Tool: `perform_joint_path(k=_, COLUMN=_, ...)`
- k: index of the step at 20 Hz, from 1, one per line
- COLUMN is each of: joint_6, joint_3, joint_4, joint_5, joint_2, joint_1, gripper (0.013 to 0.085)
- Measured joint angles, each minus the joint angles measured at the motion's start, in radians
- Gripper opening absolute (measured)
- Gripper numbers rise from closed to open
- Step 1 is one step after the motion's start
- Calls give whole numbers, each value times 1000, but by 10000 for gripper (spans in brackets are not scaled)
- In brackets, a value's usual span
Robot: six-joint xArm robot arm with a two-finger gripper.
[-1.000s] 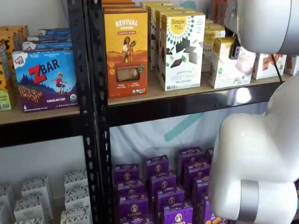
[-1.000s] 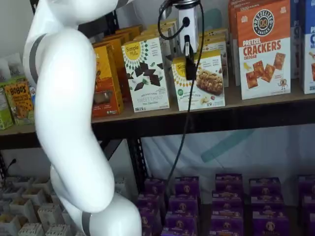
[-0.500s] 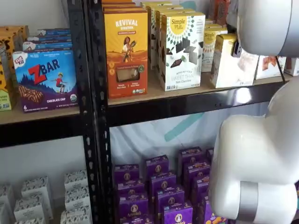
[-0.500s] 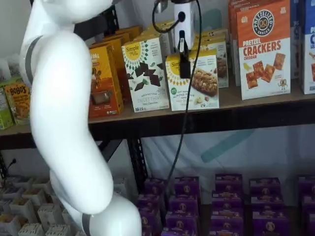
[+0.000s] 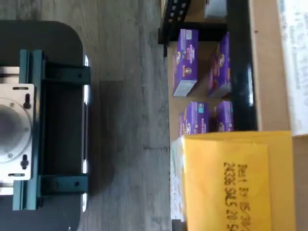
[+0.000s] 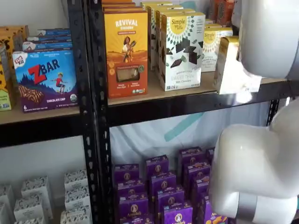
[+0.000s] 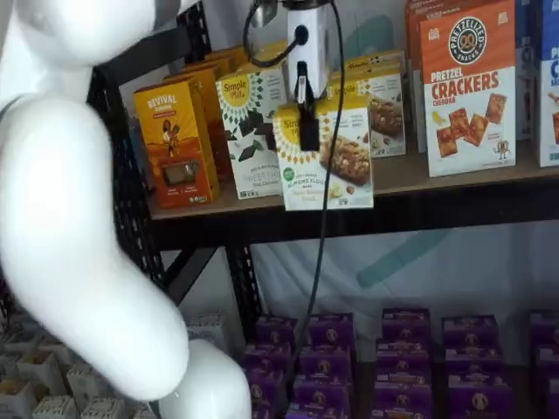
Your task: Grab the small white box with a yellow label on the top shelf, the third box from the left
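Observation:
The small white box, with a yellow sunburst and a snack-bar picture on its front, hangs in my gripper in front of the top shelf, its lower edge level with the black beam. One black finger lies across its front; the gripper is shut on it. In a shelf view the box shows with its yellow side, partly behind my white arm. In the wrist view its yellow top with a printed date is close under the camera.
The taller Simple Mills box and an orange Revival box stand left of the gap; more small boxes and a pretzel crackers box stand right. Purple boxes fill the lower level. My white arm blocks the left.
The gripper has drawn the small white box forward off the top shelf, out past the beam. The arm has swung back with it.

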Motion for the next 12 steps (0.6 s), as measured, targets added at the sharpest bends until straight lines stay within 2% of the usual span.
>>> perform_joint_path(k=4, joint_6=-1, joint_3=81, joint_4=-6, joint_5=2, joint_2=-82, joint_1=0, gripper=330)
perform_joint_path(k=12, joint_6=42, joint_3=175, joint_4=-25, joint_5=15, joint_2=-168, joint_1=49, gripper=330)
